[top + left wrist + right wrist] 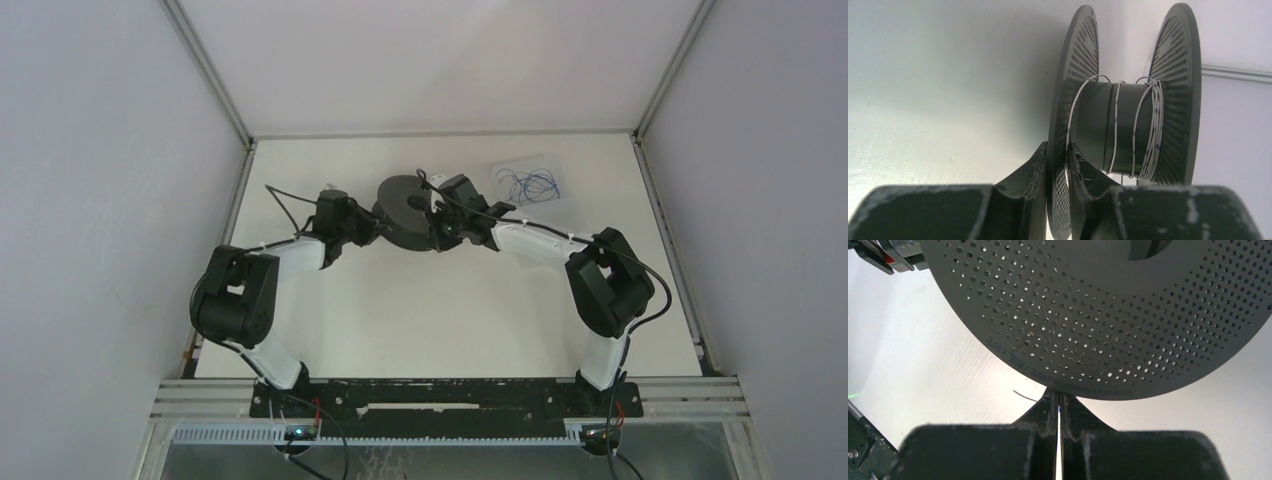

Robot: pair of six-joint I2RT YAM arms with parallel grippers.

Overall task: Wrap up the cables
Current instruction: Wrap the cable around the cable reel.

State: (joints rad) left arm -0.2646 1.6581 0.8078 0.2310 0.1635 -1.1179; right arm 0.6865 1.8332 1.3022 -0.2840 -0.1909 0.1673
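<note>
A black spool (pixel 403 212) is turned with a flange facing up at the back middle of the table. In the left wrist view its two perforated flanges (pixel 1075 75) flank a core with the thin whitish cable (pixel 1153 125) wound on in a few loose turns. My left gripper (pixel 1058 148) straddles the rim of the nearer flange, at the spool's left in the top view (pixel 362 232). My right gripper (pixel 1059 393) is at the spool's right (pixel 442 226), just under the flange (pixel 1098 305). Its jaws are pressed together, and a short cable end (pixel 1024 396) sticks out beside them.
A tangle of thin blue wire (pixel 528 183) lies on the table at the back right of the spool. White walls close in the table on the left, right and back. A black arm lead (pixel 285 203) loops up by the left wrist.
</note>
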